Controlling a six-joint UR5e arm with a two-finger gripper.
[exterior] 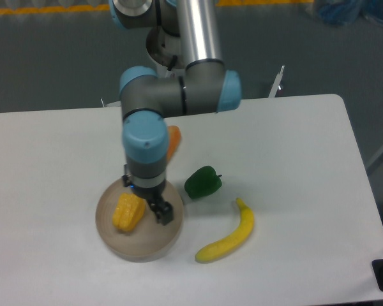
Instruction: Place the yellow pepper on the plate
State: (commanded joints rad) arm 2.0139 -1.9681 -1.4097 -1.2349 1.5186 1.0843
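The yellow pepper [128,212] lies on the plate [150,245], a little left of the middle, and nothing is holding it. The tool [154,208] hangs over the plate just to the right of the pepper. One dark finger [163,212] shows beside the pepper, and there looks to be a gap between them. The tool is not gripping anything and seems to be open, though the arm hides part of it. The pepper looks small and light, so it should be easy to lift. Its skin looks smooth and a bit shiny, so it may be slippery, and its lumpy round shape means it could roll or tip if it gets bumped. It seems firm, not squishy, so a soft squeeze should be enough. The best place to take hold would be across its fat middle, with one finger on each long side, where the ridges give some grip. The pepper lies on its side. Its long way runs from the top of the plate down toward the near edge, leaning a little to the left at the bottom. I cannot tell which end has the stem, because it is too small to see. The job looks done, since the pepper sits well inside the rim. On the surface nearby are a green pepper [202,182] just right of the plate, a banana [228,238] further right and nearer, and an orange piece [172,139] partly hidden behind the arm.
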